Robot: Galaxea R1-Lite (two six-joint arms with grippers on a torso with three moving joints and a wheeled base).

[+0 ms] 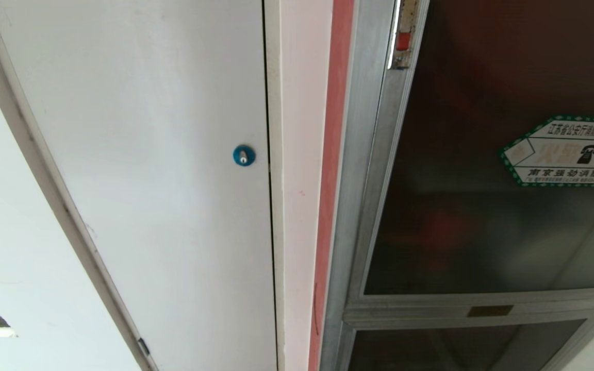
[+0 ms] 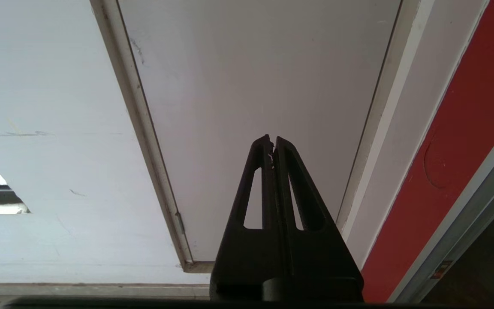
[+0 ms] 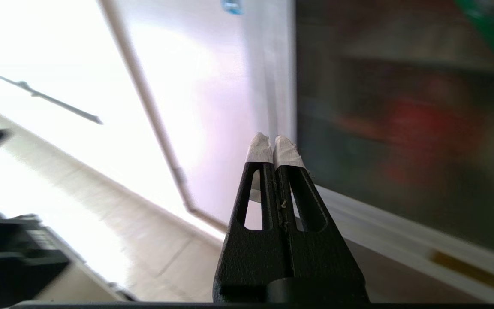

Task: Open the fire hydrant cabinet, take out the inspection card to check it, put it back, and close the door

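The fire hydrant cabinet (image 1: 359, 216) stands at the right of the head view, its aluminium frame around a closed dark glass door (image 1: 482, 206) with a green-bordered white sticker (image 1: 567, 152). A red blur shows dimly behind the glass. The inspection card is hidden. Neither arm shows in the head view. In the right wrist view my right gripper (image 3: 274, 141), white tape on its tips, is shut and empty, pointing at the door's (image 3: 401, 128) left edge from a distance. My left gripper (image 2: 272, 141) is shut and empty, facing the white panel.
Left of the cabinet is a white panel door (image 1: 163, 180) with a blue round lock (image 1: 244, 155), then a pink-red wall strip (image 1: 330, 206). A smaller glass panel (image 1: 457, 345) sits below the main door. Tiled floor (image 3: 101, 240) shows in the right wrist view.
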